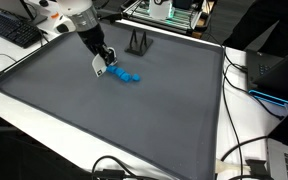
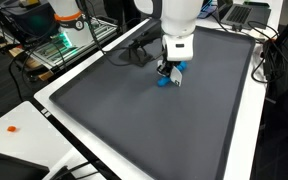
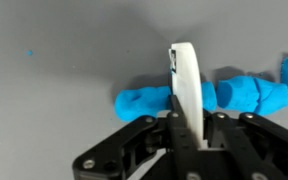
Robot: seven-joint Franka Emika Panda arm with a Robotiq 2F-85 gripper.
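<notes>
1 gripper (image 1: 102,66) hangs low over the grey mat (image 1: 134,125), upper left of centre in an exterior view. In the wrist view its black jaws are drawn together on a slim white piece (image 3: 185,80), which stands up the middle of the frame with a small black mark near its top end.

Right behind that piece blue modelling dough, a row of lumpy pieces, lies flat across the middle of the frame from left to right. The white piece crosses in front of it; whether they touch I cannot tell.

In both exterior views the blue dough (image 2: 169,79) lies on the mat right under the gripper (image 2: 170,70), and 1 black stand (image 1: 137,42) sits near it at the mat's far edge. A keyboard (image 1: 14,30) lies off the mat at the upper left.
</notes>
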